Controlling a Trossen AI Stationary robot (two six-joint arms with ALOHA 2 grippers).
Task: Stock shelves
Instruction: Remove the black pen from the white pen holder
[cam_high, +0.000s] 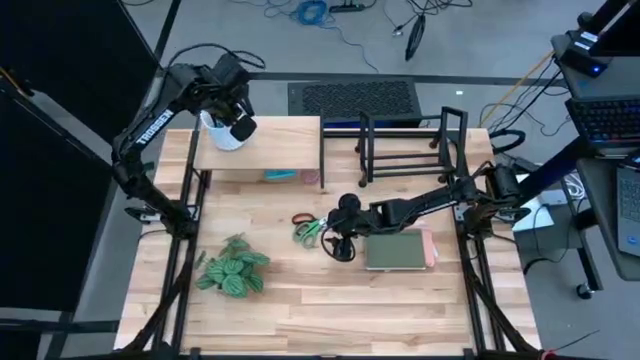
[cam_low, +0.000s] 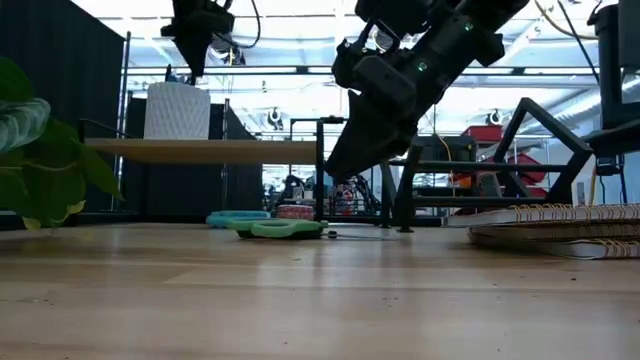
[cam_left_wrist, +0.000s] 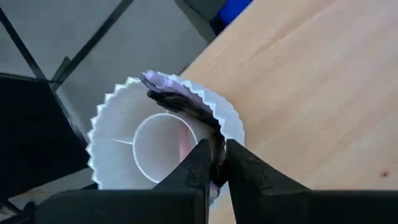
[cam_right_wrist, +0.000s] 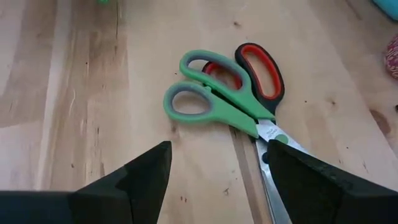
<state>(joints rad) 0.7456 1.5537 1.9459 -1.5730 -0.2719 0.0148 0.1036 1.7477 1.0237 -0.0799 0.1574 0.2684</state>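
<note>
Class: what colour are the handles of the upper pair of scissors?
Green with grey inner lining, clearest in the right wrist view: upper scissors.

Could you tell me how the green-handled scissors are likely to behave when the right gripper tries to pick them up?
The green-handled scissors lie flat on the table, so the open right gripper probably gets little edge to grip. They look rigid, unlikely to flop. They overlap the red-and-black scissors, which may shift with them.

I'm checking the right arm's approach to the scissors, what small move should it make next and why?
Probably lower the right hand straight down and close. Its fingers are open, hovering just short of the green scissors, which lie flat on the table across the red-handled pair.
</note>
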